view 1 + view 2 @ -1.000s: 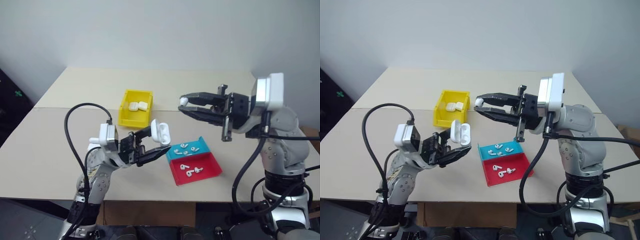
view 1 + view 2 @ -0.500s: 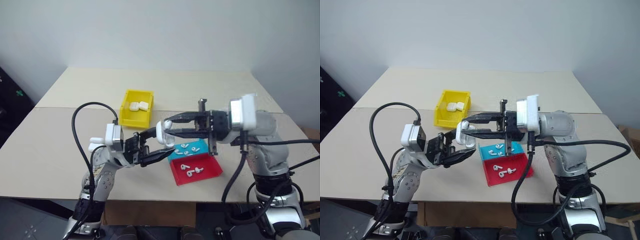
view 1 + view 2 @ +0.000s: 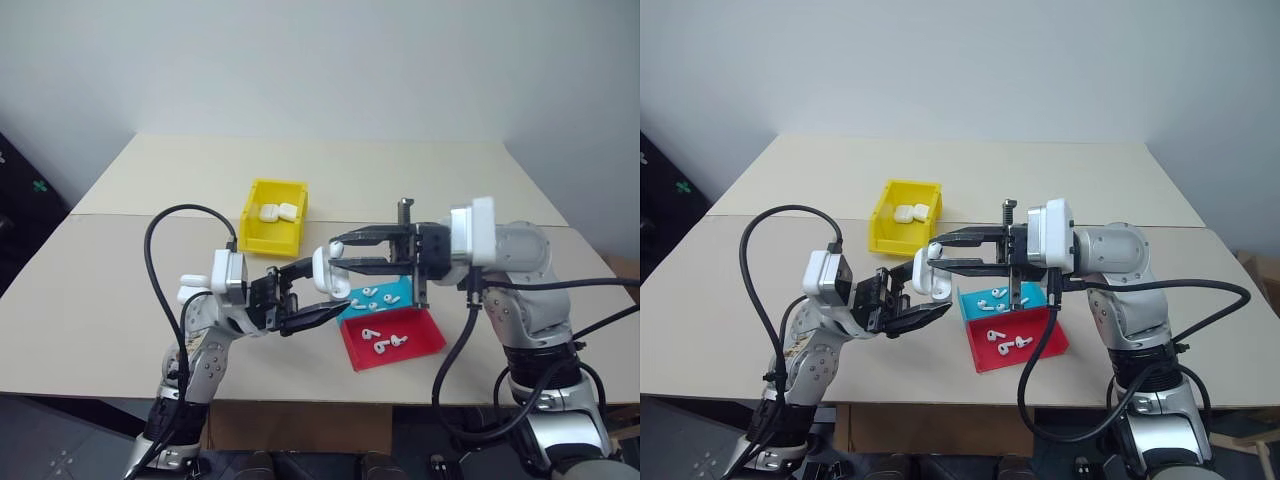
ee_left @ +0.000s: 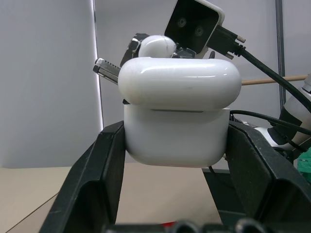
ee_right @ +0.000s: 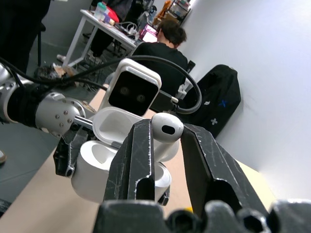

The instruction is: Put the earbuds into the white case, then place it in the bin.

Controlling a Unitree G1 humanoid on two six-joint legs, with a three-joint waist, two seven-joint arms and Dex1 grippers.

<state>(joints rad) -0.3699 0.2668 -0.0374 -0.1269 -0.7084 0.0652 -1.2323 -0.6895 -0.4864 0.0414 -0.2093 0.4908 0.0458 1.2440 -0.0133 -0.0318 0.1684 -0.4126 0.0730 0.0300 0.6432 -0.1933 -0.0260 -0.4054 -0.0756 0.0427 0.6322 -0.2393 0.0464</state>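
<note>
Earbud (image 5: 166,127) in right gripper (image 5: 167,141), above white case (image 4: 176,116)

— What's sitting on that table (image 3: 150,260) right now?

— It's a pale beige top with a seam running across it from side to side. A yellow bin (image 3: 271,228) is standing toward the middle, straddling the seam, with a couple of white cases (image 3: 276,212) lying inside.

— And nearer the front edge?

— A shallow blue tray (image 3: 395,296) is resting just beside a shallow red tray (image 3: 420,340), the two touching along one side, the red one closer to the edge. Both are sitting at a slant to the table's edge, to the right of the bin and apart from it.

— Anything in them?

— Small white earbuds (image 3: 378,341) are lying scattered in each.
</note>
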